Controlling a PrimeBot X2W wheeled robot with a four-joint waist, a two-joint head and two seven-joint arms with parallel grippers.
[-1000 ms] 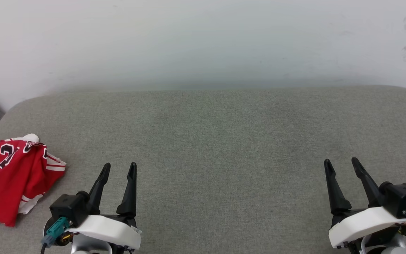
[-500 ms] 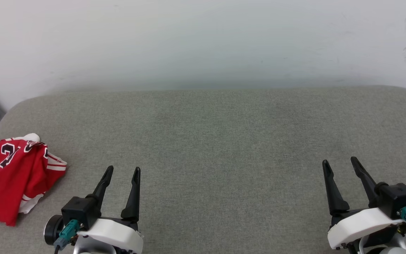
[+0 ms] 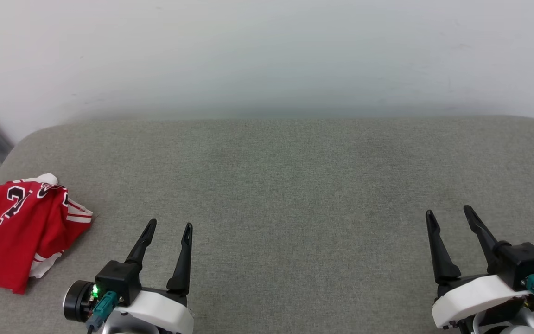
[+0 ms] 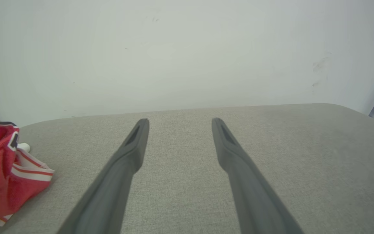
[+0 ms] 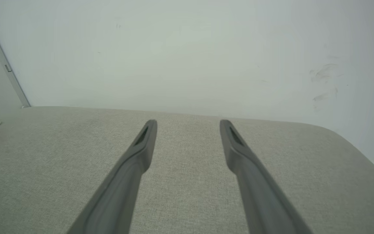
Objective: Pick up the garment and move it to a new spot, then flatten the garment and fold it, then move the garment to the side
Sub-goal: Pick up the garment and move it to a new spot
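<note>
Grey cushion (image 3: 295,185) bears the garment (image 3: 16,227), left of the left gripper (image 3: 170,224), untouched.

There is print on the red jersey (image 3: 12,241), which lies crumpled to my left. On its upper fold is a large black figure with a white outline. It looks like a 2, though the creases cut part of it off. Next to it are more black, white-outlined characters, too bunched up to read. My left wrist view catches a scrap of one black character, also unreadable.
</note>
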